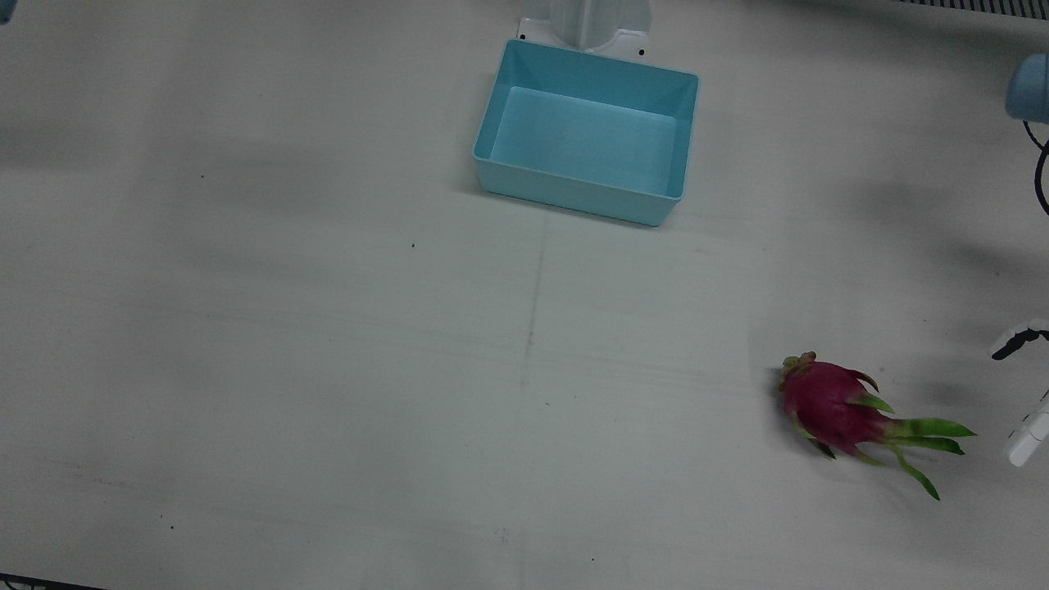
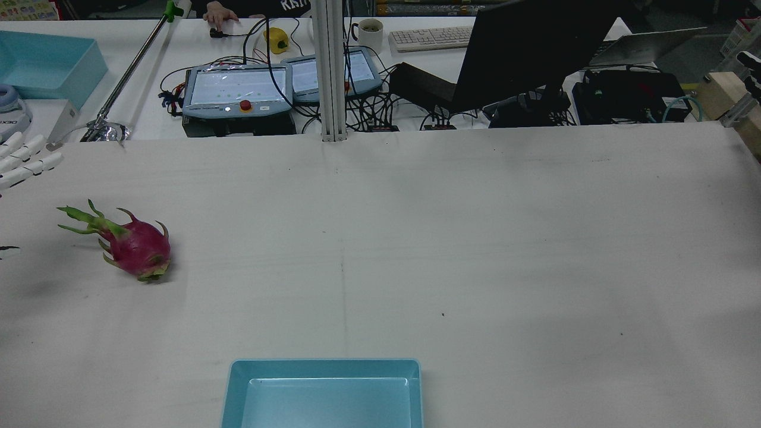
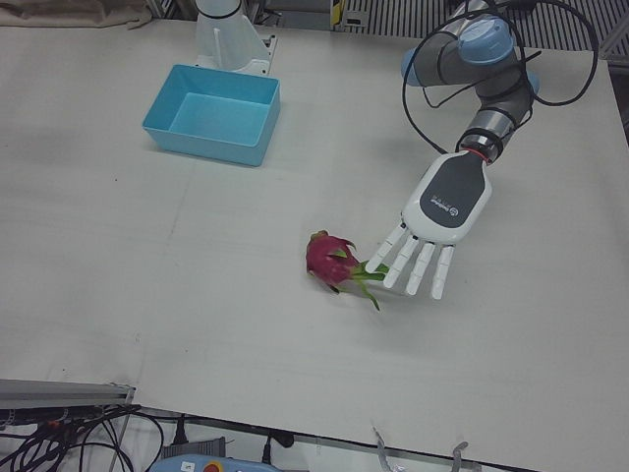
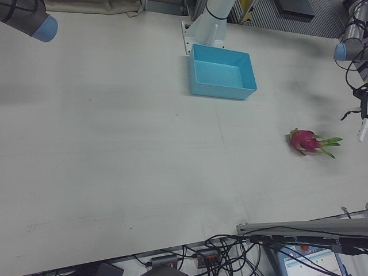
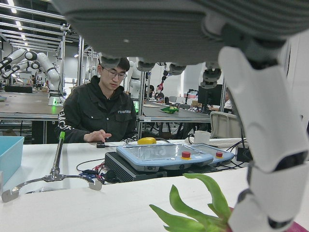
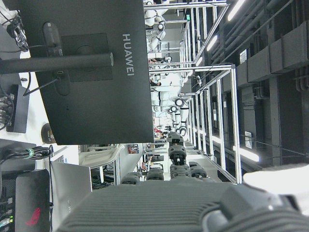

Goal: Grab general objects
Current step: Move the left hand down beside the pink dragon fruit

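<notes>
A magenta dragon fruit (image 3: 329,259) with green leaves lies on the white table, on my left arm's side (image 1: 832,406) (image 2: 137,246) (image 4: 305,141). My left hand (image 3: 437,221) hovers palm down just beyond its leafy end, open with fingers (image 2: 24,157) spread, holding nothing. Its fingertips overlap the leaves in the left-front view. The left hand view shows the leaves (image 5: 193,212) close under a finger (image 5: 265,145). My right hand (image 6: 159,208) shows only as a dark palm edge in its own view, raised off the table.
A light blue bin (image 1: 574,197) (image 2: 324,365) (image 3: 206,143) stands by the pedestal at the table's middle. Beyond the table's far edge are teach pendants (image 2: 238,89), a monitor (image 2: 535,41), cables, an upright post (image 2: 330,71) and a seated person (image 5: 101,111).
</notes>
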Robot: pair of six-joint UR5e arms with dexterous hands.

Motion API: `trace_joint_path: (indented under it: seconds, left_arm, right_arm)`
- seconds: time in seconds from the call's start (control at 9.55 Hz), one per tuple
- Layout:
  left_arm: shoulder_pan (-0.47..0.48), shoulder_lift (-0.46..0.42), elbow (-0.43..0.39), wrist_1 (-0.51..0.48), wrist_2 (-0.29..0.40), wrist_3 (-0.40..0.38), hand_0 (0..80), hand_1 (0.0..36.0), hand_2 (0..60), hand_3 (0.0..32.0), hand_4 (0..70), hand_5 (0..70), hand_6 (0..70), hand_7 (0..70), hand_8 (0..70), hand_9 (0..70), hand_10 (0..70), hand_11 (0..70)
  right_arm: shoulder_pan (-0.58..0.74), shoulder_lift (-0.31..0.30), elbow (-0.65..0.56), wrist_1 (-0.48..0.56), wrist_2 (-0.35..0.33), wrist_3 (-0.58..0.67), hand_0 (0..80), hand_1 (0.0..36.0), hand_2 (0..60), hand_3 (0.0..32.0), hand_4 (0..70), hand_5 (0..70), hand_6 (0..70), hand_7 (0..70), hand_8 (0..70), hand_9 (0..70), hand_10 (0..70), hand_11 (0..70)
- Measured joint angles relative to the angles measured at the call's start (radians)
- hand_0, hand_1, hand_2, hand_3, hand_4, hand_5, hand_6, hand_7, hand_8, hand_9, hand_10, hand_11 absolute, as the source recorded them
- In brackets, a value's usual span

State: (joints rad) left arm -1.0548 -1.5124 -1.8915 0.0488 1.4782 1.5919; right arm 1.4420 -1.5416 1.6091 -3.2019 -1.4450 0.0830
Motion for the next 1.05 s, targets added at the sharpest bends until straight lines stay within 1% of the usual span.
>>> trace_joint_path:
  seconds: [0.1, 0.21, 0.31, 0.52, 0.63, 0.73, 0.94, 1.05]
  left_arm:
    - [0.006, -0.001, -0.014, 0.022, -0.002, 0.014, 59.9, 32.6, 31.7, 20.8, 0.4, 1.8, 0.0, 2.1, 0.0, 0.0, 0.0, 0.0]
    - [0.035, -0.012, -0.023, 0.058, -0.003, 0.035, 57.4, 30.3, 26.8, 32.0, 0.0, 0.0, 0.0, 0.0, 0.0, 0.0, 0.0, 0.0]
    - [0.079, -0.033, -0.026, 0.102, -0.004, 0.061, 55.5, 26.7, 18.4, 32.0, 0.0, 0.0, 0.0, 0.0, 0.0, 0.0, 0.0, 0.0]
    - [0.152, -0.060, -0.028, 0.154, -0.012, 0.090, 55.5, 26.0, 15.0, 32.0, 0.0, 0.0, 0.0, 0.0, 0.0, 0.0, 0.0, 0.0]
    - [0.171, -0.070, -0.030, 0.173, -0.021, 0.094, 55.3, 26.2, 15.5, 32.0, 0.0, 0.0, 0.0, 0.0, 0.0, 0.0, 0.0, 0.0]
    - [0.182, -0.082, -0.032, 0.190, -0.029, 0.099, 56.1, 27.4, 16.9, 32.0, 0.0, 0.0, 0.0, 0.0, 0.0, 0.0, 0.0, 0.0]
    - [0.197, -0.113, -0.031, 0.211, -0.049, 0.144, 55.5, 27.1, 17.8, 32.0, 0.0, 0.0, 0.0, 0.0, 0.0, 0.0, 0.0, 0.0]
    - [0.219, -0.128, -0.028, 0.216, -0.078, 0.171, 54.5, 26.0, 17.9, 32.0, 0.0, 0.0, 0.0, 0.0, 0.0, 0.0, 0.0, 0.0]
  right_arm:
    - [0.000, 0.000, 0.000, 0.000, 0.000, 0.000, 0.0, 0.0, 0.0, 0.0, 0.0, 0.0, 0.0, 0.0, 0.0, 0.0, 0.0, 0.0]
    - [0.000, 0.000, 0.000, 0.000, 0.000, 0.000, 0.0, 0.0, 0.0, 0.0, 0.0, 0.0, 0.0, 0.0, 0.0, 0.0, 0.0, 0.0]
    - [0.000, 0.000, 0.000, 0.000, 0.000, 0.000, 0.0, 0.0, 0.0, 0.0, 0.0, 0.0, 0.0, 0.0, 0.0, 0.0, 0.0, 0.0]
    - [0.000, 0.000, 0.000, 0.000, 0.000, 0.000, 0.0, 0.0, 0.0, 0.0, 0.0, 0.0, 0.0, 0.0, 0.0, 0.0, 0.0, 0.0]
    - [0.000, 0.000, 0.000, 0.001, 0.000, 0.000, 0.0, 0.0, 0.0, 0.0, 0.0, 0.0, 0.0, 0.0, 0.0, 0.0, 0.0, 0.0]
    - [0.000, 0.000, 0.000, 0.000, 0.000, 0.000, 0.0, 0.0, 0.0, 0.0, 0.0, 0.0, 0.0, 0.0, 0.0, 0.0, 0.0, 0.0]
    - [0.000, 0.000, 0.000, 0.000, 0.000, 0.000, 0.0, 0.0, 0.0, 0.0, 0.0, 0.0, 0.0, 0.0, 0.0, 0.0, 0.0, 0.0]
    - [0.000, 0.000, 0.000, 0.000, 0.000, 0.000, 0.0, 0.0, 0.0, 0.0, 0.0, 0.0, 0.0, 0.0, 0.0, 0.0, 0.0, 0.0]
